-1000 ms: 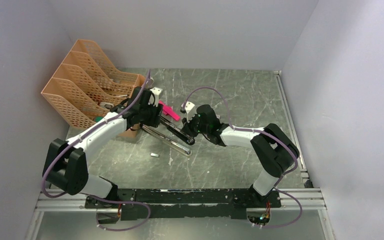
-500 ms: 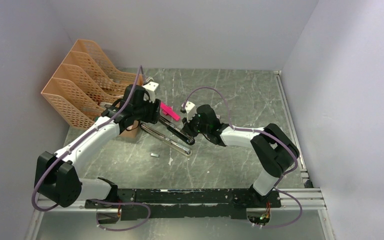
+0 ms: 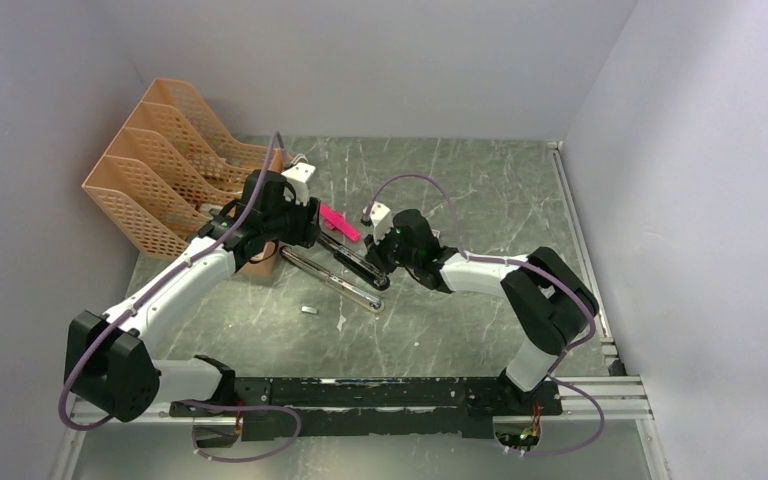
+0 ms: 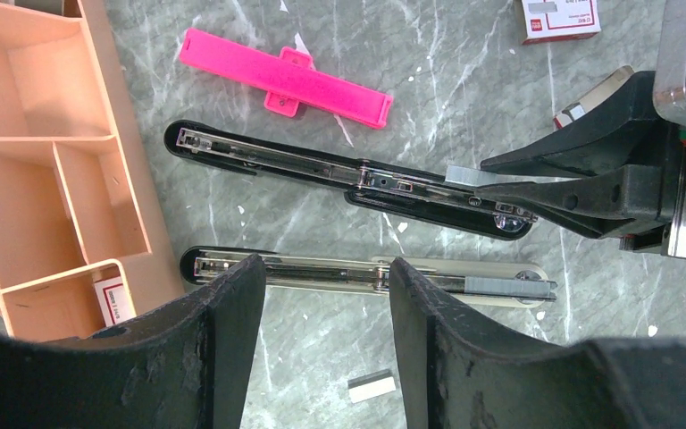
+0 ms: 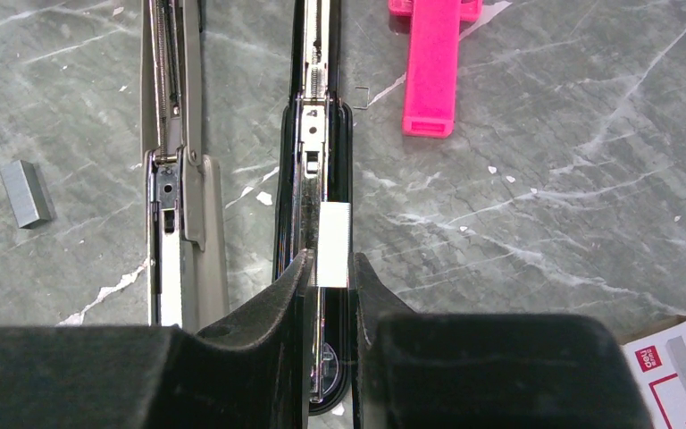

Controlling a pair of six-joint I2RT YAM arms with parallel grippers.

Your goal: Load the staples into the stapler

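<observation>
Grey-green marble-look tabletop (image 3: 480, 200) w/ plain pale walls (image 3: 380, 60), maybe lilac-tinted.

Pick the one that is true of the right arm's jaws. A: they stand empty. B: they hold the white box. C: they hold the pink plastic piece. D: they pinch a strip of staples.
D: the right wrist view shows the staples pinched in the jaws of the right arm, over the open stapler.
</observation>
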